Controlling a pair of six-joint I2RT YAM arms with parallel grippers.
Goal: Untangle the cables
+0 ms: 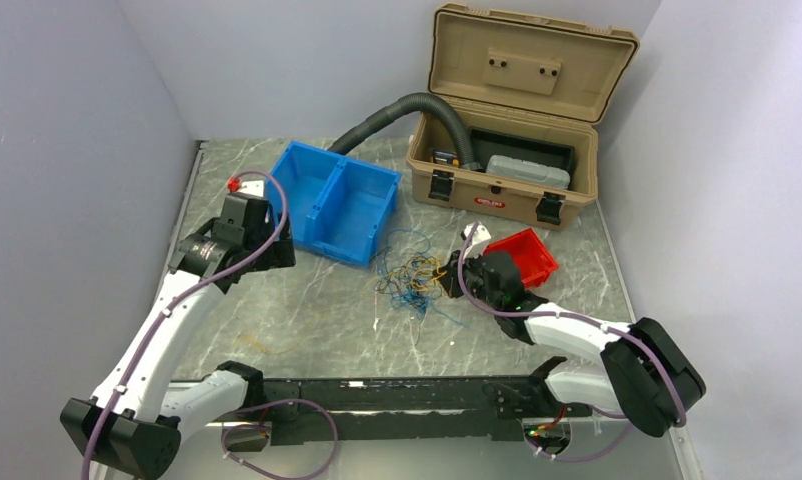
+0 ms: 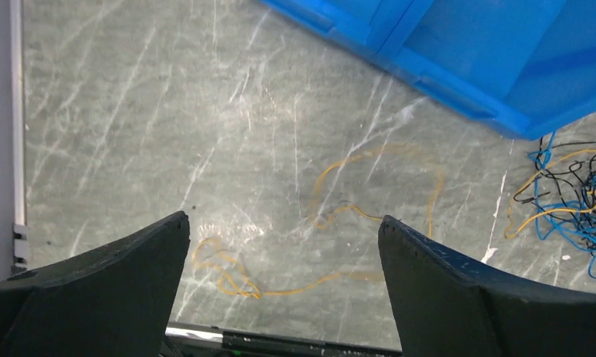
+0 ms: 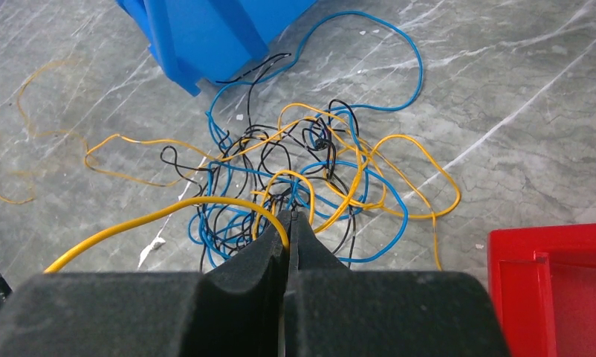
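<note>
Left hand hangs over the bench just left of the blue bin, beside its near corner. Its fingers are spread wide with nothing between them. Beneath it, in front of the blue bin, a lone wire of dull yellow lies flat in loose curls, apart from the rest. Further right, just off the blue bin's near right corner, the cables lie in a knotted heap of yellow, blue and black strands, with one blue loop swinging out wide. On the side of the heap away from the blue bin, the right hand has its fingers pressed together on a yellow cable, which arcs away from the tips. A red bin sits well right of the blue bin, just beside that hand.
</note>
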